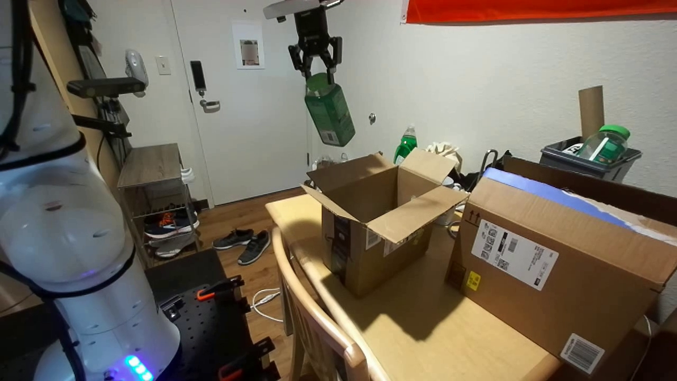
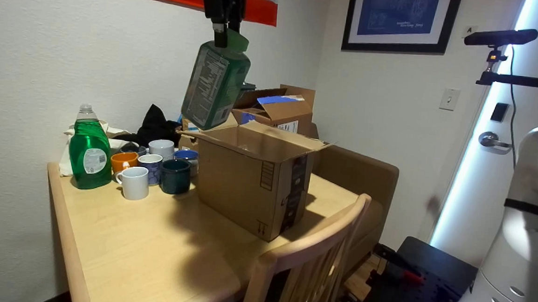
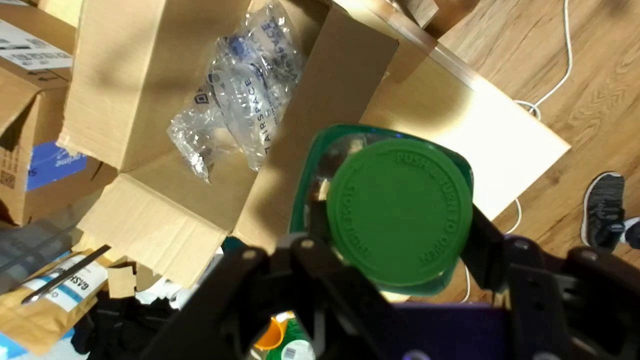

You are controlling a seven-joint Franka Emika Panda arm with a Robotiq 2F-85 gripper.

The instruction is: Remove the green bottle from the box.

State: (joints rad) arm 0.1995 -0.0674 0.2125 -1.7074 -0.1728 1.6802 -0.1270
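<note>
The green bottle (image 1: 330, 117) hangs in the air, tilted, its base higher than the rim of the box in that exterior view. My gripper (image 1: 319, 77) is shut on it from above, fingers on either side around the cap. In another exterior view the bottle (image 2: 213, 84) leans with its base toward the wall. Below stands the box (image 1: 389, 264), upright on the table with flaps spread. From the wrist, the round cap (image 3: 400, 210) fills the space between the fingers and hides part of the bottle's body. Clear plastic air packing (image 3: 245, 90) lies inside the box (image 3: 150, 227).
A larger labelled cardboard box (image 1: 555, 291) sits beside the box on the table (image 2: 141, 246). Several mugs (image 2: 176, 177) and a dish soap bottle (image 2: 92, 156) stand near the wall. A wooden chair (image 2: 309, 261) rises at the table's edge. A dark bin (image 1: 587, 161) is farther back.
</note>
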